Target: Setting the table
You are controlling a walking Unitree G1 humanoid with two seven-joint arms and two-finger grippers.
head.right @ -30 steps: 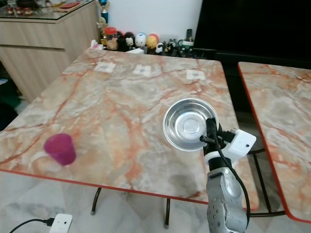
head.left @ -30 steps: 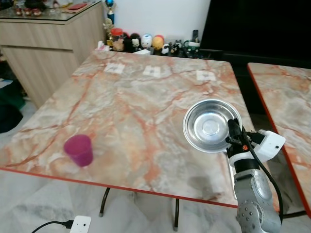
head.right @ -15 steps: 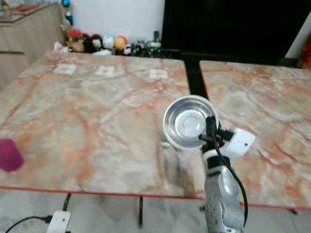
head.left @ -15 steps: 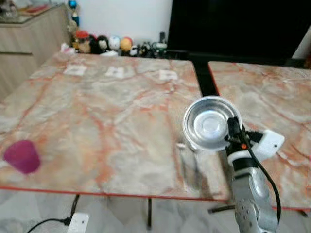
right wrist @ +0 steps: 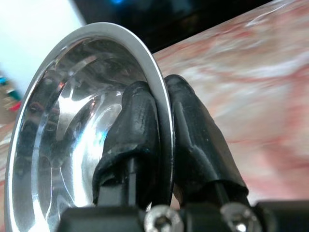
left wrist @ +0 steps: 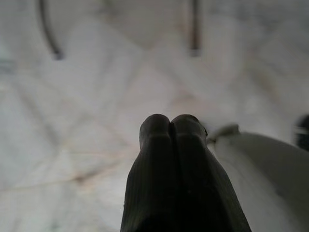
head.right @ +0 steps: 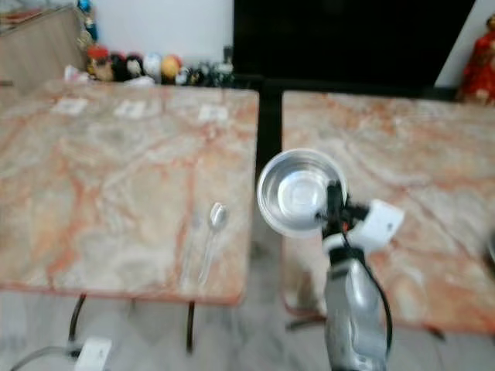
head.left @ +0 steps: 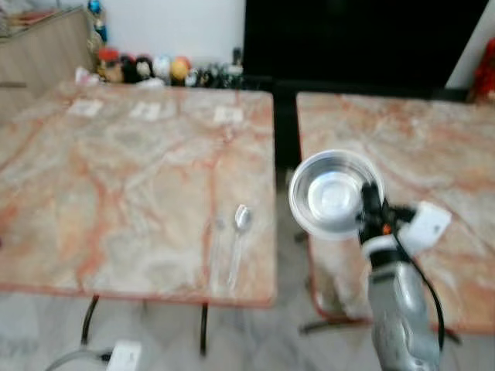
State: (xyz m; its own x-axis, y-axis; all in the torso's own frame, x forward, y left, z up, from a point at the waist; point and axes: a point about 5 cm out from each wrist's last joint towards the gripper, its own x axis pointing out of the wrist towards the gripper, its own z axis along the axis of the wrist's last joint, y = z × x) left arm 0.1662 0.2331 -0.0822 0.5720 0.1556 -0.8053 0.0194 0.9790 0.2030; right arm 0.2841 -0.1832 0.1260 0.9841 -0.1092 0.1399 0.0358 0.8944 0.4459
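My right gripper (right wrist: 161, 121) pinches the rim of the steel bowl (head.left: 331, 193), held aloft between two marble tables (head.left: 116, 162), its hollow facing me. A spoon (head.left: 237, 243) lies lengthwise near-to-far, bowl end far. My left gripper (left wrist: 170, 128) is clenched, empty.

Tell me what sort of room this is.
Probably a home dining or living area: two marble-patterned tables side by side, toy figurines lined along the wall, and a steel bowl in the right gripper.
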